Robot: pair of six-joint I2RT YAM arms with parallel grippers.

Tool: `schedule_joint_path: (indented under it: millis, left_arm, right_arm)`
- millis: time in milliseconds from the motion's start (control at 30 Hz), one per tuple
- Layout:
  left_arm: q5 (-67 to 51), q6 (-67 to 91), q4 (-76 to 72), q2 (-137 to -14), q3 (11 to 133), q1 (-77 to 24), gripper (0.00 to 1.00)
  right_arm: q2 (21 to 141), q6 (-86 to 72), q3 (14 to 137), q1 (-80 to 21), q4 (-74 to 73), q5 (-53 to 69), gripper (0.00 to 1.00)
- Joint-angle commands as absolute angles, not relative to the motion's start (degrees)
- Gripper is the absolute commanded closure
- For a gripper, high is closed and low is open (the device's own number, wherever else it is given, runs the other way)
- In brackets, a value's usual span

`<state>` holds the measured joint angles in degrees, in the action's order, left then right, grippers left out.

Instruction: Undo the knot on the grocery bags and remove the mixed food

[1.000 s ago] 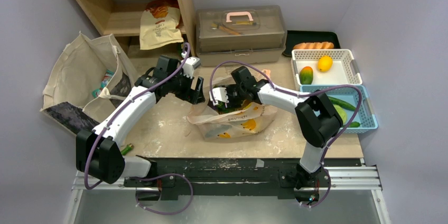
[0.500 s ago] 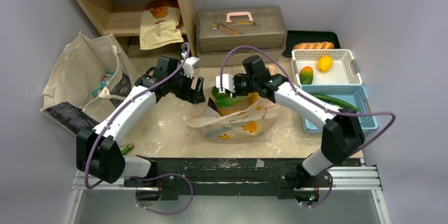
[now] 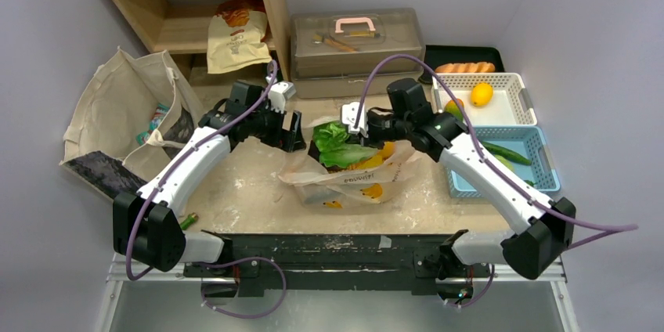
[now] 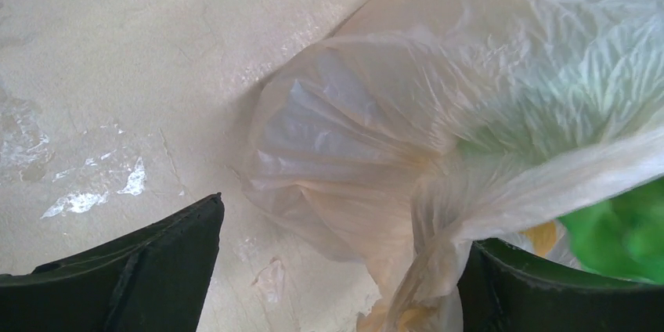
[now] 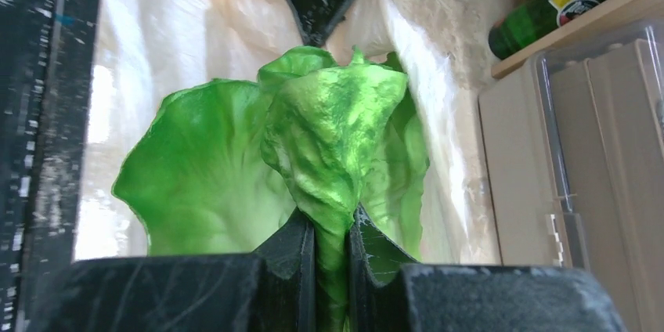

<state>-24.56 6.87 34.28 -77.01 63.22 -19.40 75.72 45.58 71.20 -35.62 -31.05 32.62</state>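
The pale-orange grocery bag lies open in the middle of the table. My right gripper is shut on the stem of a green leafy head and holds it at the bag's mouth. The wrist view shows the jaws pinching the leaf. Orange-yellow fruit shows inside the bag. My left gripper is open at the bag's left edge. Its fingers stand wide apart around bag plastic, and a twisted handle strand lies by the right finger. No tight knot shows.
A white basket with fruit and a blue basket with green vegetables stand at the right. A clear toolbox and wooden shelf are behind. A canvas tote lies at the left. A green bottle is on the shelf.
My right arm has moved up and lifted the green leafy head to the bag's mouth. My left arm has stayed still at the bag's edge.
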Motion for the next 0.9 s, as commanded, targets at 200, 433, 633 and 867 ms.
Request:
schedule_joint_path:
  millis: [200, 433, 633, 867]
  left_arm:
    - [-27.22, 8.24, 32.52, -76.57, 65.47, -18.54, 0.11]
    - [-27.41, 6.97, 32.87, -77.12, 66.09, -18.54, 0.11]
    - [-27.77, 7.28, 32.22, -77.14, 65.97, -18.55, 0.11]
    - [-27.95, 7.69, 31.41, -77.04, 65.83, -18.54, 0.11]
  right_arm:
    - [70.86, 21.09, 81.86, -35.99, -13.24, 37.79, 1.00]
    - [73.55, 6.52, 94.47, -35.63, -6.73, 32.82, 1.00]
    - [75.34, -1.79, 103.83, -23.15, -16.28, 28.71, 1.00]
    - [71.83, -5.59, 105.05, -0.63, -30.45, 28.74, 1.00]
